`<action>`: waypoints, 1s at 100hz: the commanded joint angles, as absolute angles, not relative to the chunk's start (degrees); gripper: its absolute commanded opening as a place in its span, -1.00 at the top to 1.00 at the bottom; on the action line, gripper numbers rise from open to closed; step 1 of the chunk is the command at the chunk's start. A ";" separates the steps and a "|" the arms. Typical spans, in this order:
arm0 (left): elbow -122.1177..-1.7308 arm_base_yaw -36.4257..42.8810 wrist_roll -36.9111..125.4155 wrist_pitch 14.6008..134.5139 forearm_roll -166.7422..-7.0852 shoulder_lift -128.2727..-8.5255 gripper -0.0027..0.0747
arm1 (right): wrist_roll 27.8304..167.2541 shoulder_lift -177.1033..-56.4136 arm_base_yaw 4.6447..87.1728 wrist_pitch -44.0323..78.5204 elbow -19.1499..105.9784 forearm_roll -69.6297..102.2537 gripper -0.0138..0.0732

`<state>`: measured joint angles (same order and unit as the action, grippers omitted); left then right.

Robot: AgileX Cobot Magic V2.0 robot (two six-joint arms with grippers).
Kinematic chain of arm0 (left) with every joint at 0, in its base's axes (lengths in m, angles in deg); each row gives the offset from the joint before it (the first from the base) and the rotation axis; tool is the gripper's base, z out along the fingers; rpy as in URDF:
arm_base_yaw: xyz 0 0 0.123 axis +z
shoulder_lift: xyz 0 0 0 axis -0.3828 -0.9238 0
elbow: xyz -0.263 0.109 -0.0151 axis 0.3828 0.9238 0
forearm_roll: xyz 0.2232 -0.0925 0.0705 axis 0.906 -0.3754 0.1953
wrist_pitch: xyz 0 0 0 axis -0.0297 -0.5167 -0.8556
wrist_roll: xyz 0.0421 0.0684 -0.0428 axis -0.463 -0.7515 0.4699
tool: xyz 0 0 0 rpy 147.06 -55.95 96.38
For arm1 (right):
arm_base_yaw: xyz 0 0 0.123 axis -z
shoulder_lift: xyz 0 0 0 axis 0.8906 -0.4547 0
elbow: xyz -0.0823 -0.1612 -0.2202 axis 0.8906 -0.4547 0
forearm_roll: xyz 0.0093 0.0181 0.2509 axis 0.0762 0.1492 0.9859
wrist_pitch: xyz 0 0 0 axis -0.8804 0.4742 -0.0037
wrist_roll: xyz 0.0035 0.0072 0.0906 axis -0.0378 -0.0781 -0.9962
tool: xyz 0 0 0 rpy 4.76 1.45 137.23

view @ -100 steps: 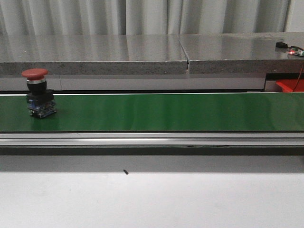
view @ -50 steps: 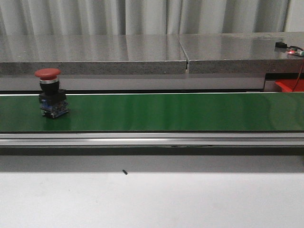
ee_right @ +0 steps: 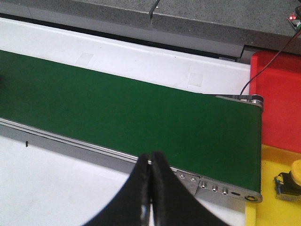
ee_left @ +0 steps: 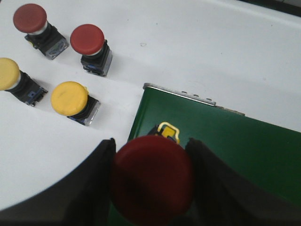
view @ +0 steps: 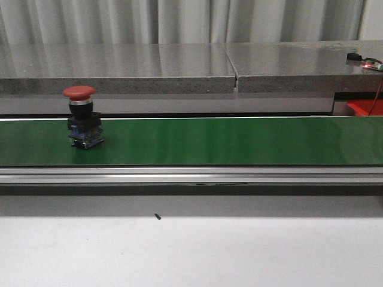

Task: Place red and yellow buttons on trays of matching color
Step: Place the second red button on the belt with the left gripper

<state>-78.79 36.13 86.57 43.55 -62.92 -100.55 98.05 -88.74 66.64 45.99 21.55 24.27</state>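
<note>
Red button [view: 82, 116]: we see it standing upright on the green conveyor belt [view: 239, 140], toward the belt's left end, apart from both arms in the front view.
Conveyor belt: we note a long, smooth green run; in the right wrist view its far end butts against the red tray [ee_right: 277, 101] with the yellow tray [ee_right: 273, 188] beside it.
Trays: we spot a yellow button [ee_right: 289, 181] already sitting on the yellow one.
Left gripper [ee_left: 151, 181]: we see its dark fingers [ee_left: 96, 179] close on either side of another red-capped button [ee_left: 151, 176] over the belt's end; they look clamped on it.
Right gripper [ee_right: 150, 188]: we see the two fingers pressed together with nothing between them, poised above the belt's near rail.
Spare buttons: two red [ee_left: 89, 42] and two yellow [ee_left: 70, 100] wait on the white table [ee_left: 197, 52].
Handling: we judge it hard, rigid plastic, light but top-heavy under that wide mushroom cap, so it may tip.
Grip: we reckon the square dark body below the cap is best; the domed cap looks slippery.
</note>
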 commanded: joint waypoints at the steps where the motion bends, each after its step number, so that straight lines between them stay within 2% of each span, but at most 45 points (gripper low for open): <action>1: -80.27 35.73 86.75 46.18 -63.98 -99.83 0.72 | 98.00 -89.02 66.75 42.67 23.04 25.56 0.84; 91: -79.69 35.73 86.62 46.16 -64.33 -105.74 0.71 | 98.00 -89.02 66.75 42.67 23.04 25.56 0.84; 100: -79.69 35.73 86.50 45.81 -64.33 -105.74 0.62 | 98.00 -89.02 66.75 42.67 23.04 25.56 0.84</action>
